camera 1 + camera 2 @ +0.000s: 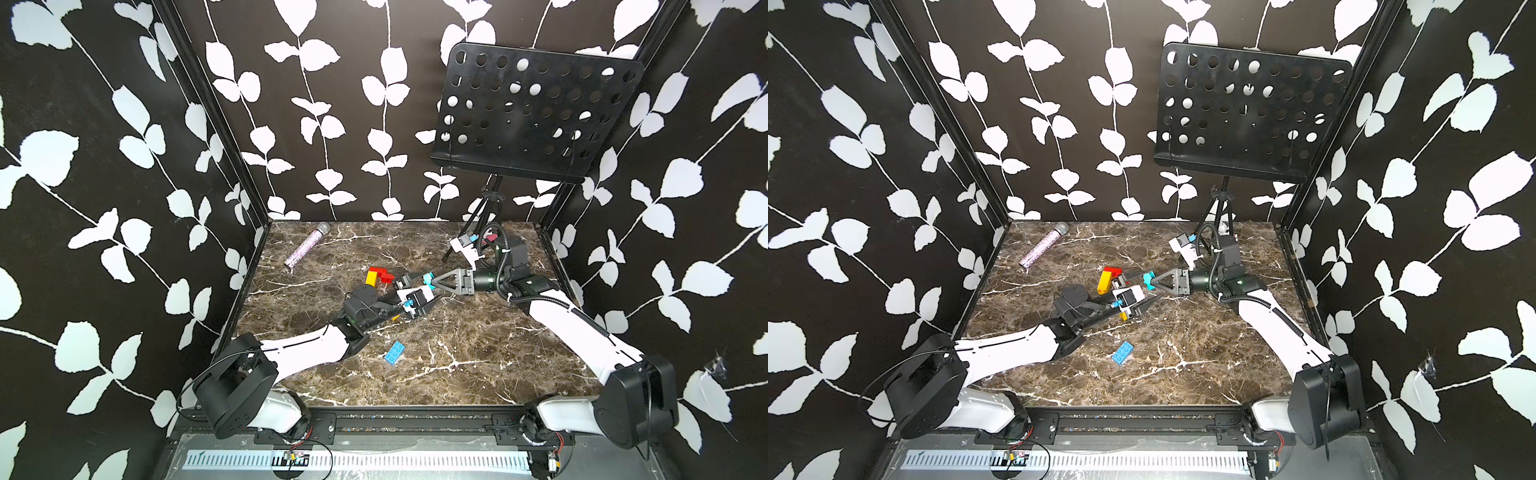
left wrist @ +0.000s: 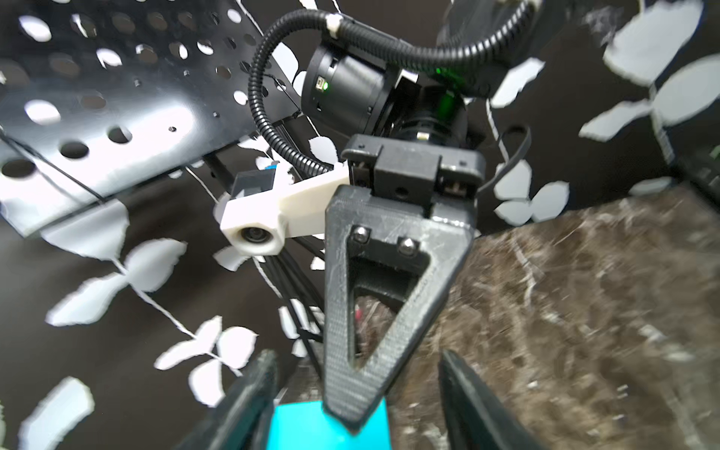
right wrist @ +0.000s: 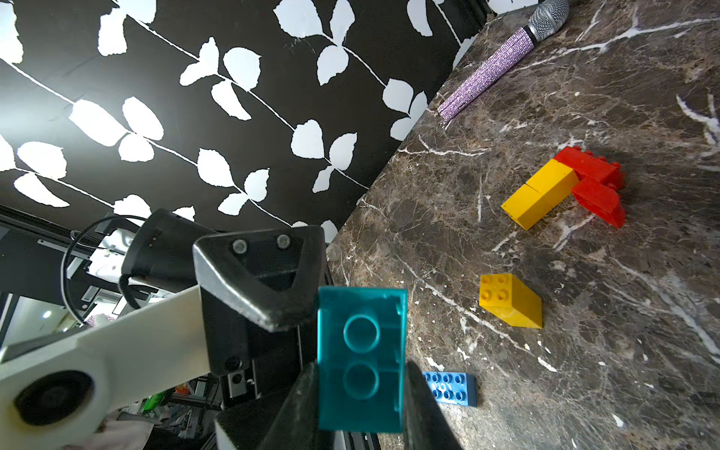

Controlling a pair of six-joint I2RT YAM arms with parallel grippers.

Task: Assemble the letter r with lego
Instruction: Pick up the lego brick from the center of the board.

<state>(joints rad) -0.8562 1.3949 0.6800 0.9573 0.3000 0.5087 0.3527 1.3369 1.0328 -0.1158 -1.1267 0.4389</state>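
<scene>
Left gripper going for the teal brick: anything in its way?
Only the right gripper, shut on the teal brick. In the left wrist view one of its fingers lies over the brick, between the spread fingers of the left gripper. No other object shows between them.

Lego bricks (image 1: 371, 277) in view, 7 tot.: yellow bricks (image 3: 539, 195) x3 (2 joined, 1 loose), red bricks (image 3: 588, 165) x2, blue brick (image 3: 452, 387) x1, teal brick (image 3: 360, 350) x1. Mic (image 1: 305, 249) x1. Music stand (image 1: 536, 112) x1. Marble-look table (image 1: 478, 365) x1. Robot arms (image 1: 582, 328) x2, ea. w/ 1 gripper & 1 wrist cam (image 2: 253, 233): left gripper (image 1: 432, 286) + right gripper (image 3: 360, 385) = 2; cams = 2.
</scene>
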